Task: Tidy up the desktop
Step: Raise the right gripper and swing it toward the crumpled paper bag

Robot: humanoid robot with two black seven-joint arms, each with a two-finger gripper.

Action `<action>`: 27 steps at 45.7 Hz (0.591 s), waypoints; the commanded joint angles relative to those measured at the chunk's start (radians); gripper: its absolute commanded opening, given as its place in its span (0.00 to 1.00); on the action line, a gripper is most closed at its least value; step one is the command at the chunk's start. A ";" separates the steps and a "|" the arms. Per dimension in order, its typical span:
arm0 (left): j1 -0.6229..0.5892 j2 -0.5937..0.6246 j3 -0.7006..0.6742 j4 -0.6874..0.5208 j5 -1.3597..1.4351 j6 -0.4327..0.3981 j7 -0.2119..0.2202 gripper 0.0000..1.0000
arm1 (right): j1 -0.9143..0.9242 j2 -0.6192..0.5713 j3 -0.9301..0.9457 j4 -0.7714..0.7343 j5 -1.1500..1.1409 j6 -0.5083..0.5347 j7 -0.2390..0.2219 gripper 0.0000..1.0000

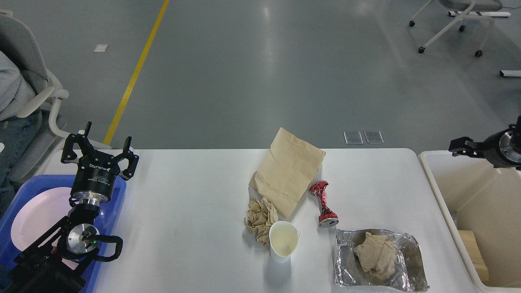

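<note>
The white desktop [183, 191] holds a flat brown paper bag [289, 171], a crumpled brown paper wad [260, 215], a white paper cup [283, 241], a crushed red can [323, 203] and a foil tray [407, 264] with crumpled brown paper [376, 254] in it. My left gripper [99, 151] is open and empty, pointing level and forward over the far edge of the blue tray [113, 213]. My right gripper [459, 147] is at the right edge, above the far rim of the cream bin [468, 183]. It is seen side-on, so its fingers cannot be told apart.
A pink plate [36, 215] lies in the blue tray at the left. Brown paper [472, 248] lies in the bin's bottom. A seated person [16, 93] is at the far left. A wheeled chair [456, 24] stands on the floor beyond.
</note>
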 commanded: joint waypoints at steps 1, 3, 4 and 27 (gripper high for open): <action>0.000 0.000 0.002 0.000 0.000 0.000 0.000 0.96 | 0.223 0.033 -0.070 0.102 0.003 0.186 0.000 1.00; 0.000 0.000 0.000 0.000 0.000 0.000 0.000 0.96 | 0.303 0.052 -0.088 0.139 0.004 0.258 0.001 1.00; 0.000 0.000 0.002 0.000 0.000 0.000 0.000 0.96 | 0.344 0.064 -0.099 0.159 0.004 0.297 0.000 1.00; 0.000 0.000 0.002 0.000 0.000 0.000 0.000 0.96 | 1.041 0.191 -0.156 0.668 0.185 0.598 0.000 1.00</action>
